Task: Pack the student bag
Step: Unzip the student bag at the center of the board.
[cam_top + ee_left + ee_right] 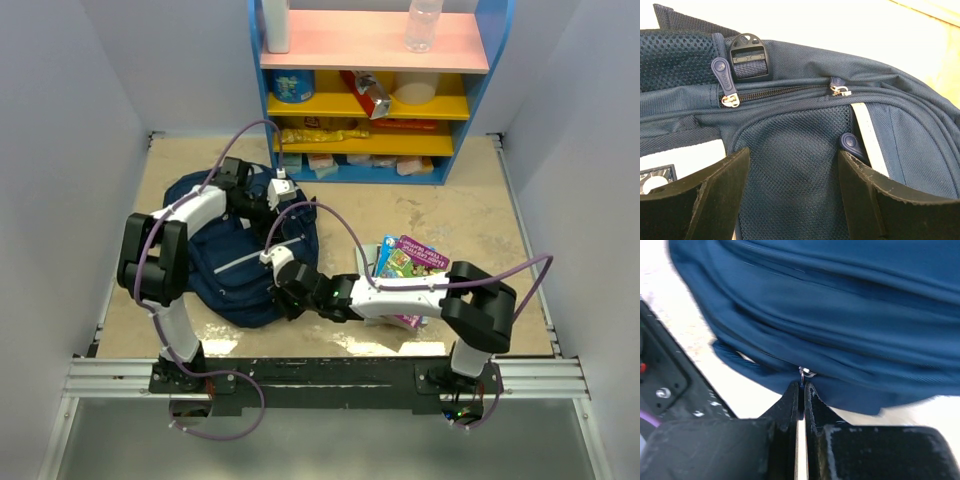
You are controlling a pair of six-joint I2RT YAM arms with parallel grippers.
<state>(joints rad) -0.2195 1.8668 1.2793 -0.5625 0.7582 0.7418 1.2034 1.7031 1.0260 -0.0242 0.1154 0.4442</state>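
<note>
The student bag (225, 262), a navy backpack, lies on the table left of centre. My left gripper (268, 205) is over its upper part. In the left wrist view, this gripper (792, 167) stands open astride a bulge of the bag's navy mesh (790, 145), and its right finger (865, 195) touches a blue zipper pull (850, 144). A closed zipper with two more pulls (724, 75) runs above, beside a black buckle (747, 56). My right gripper (285, 297) is at the bag's near edge. It (801, 386) is shut on a small metal zipper pull (805, 373).
Colourful books (410, 262) lie right of the bag under the right arm. A blue, yellow and pink shelf (375, 60) with bottles, cans and packets stands at the back. White walls enclose the table on both sides. The black base rail (320, 375) runs along the near edge.
</note>
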